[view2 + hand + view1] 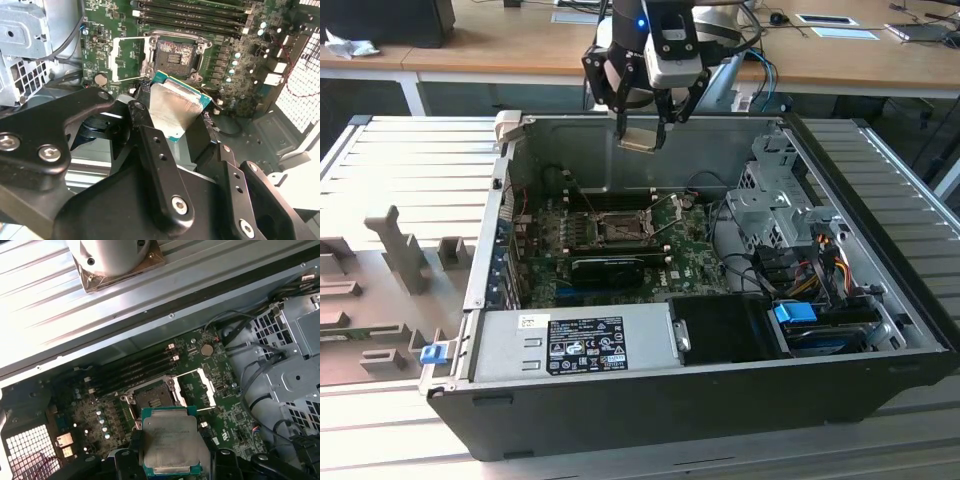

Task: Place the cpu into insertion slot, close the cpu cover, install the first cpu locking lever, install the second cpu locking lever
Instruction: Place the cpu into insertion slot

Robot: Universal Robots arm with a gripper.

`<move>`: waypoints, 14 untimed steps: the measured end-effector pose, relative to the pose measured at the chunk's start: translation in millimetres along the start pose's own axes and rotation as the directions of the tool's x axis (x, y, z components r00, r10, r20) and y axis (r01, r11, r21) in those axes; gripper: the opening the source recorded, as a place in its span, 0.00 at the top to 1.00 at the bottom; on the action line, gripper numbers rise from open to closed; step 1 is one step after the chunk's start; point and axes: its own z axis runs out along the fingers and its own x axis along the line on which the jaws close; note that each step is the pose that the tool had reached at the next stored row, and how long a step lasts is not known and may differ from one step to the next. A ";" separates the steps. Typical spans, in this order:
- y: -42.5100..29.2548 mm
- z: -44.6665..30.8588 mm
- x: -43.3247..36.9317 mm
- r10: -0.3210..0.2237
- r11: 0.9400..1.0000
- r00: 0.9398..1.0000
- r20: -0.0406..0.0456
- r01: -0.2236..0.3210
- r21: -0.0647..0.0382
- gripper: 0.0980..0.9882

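Silver-grey metal tops the cpu [640, 140], which hangs pinched by its edges in the closed black pincer [640, 125], up at the level of the far rim of the open computer case [650, 400]. The chip is clear of everything below it and slightly tilted. In both wrist views its green border shows around the dull metal top [175, 107] [170, 442], with one dark finger [145, 125] pressing on each side.

Below, on the green circuit board [545, 225], the insertion slot [618, 230] lies bare, its dark centre uncovered [172, 55] [152, 399]. The cpu is well apart from it. The cpu cover [115, 60] is swung open, a thin silvery frame lying just beside the slot on the side toward the grey drive cage [775, 200], which sits at the exterior view's right; the first wrist view shows the same frame [211, 390]. Long black memory slots [200, 15] run along the slot's other side.

At the near wall of the case sits a grey power supply [575, 345]. The case rests on a ribbed aluminium tabletop [410, 150].
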 end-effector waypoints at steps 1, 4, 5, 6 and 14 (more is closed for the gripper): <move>0.0 0.0 0.0 0.012 1.000 1.000 0.001 -0.012 0.000 0.52; 0.0 0.0 0.0 0.040 0.999 0.999 0.003 -0.040 -0.001 0.52; 0.0 0.0 0.0 0.051 0.999 0.999 0.004 -0.051 -0.001 0.52; 0.0 0.1 0.0 0.060 0.998 0.998 0.005 -0.060 -0.001 0.52; 0.0 0.4 0.0 0.158 0.987 0.987 0.013 -0.158 -0.004 0.52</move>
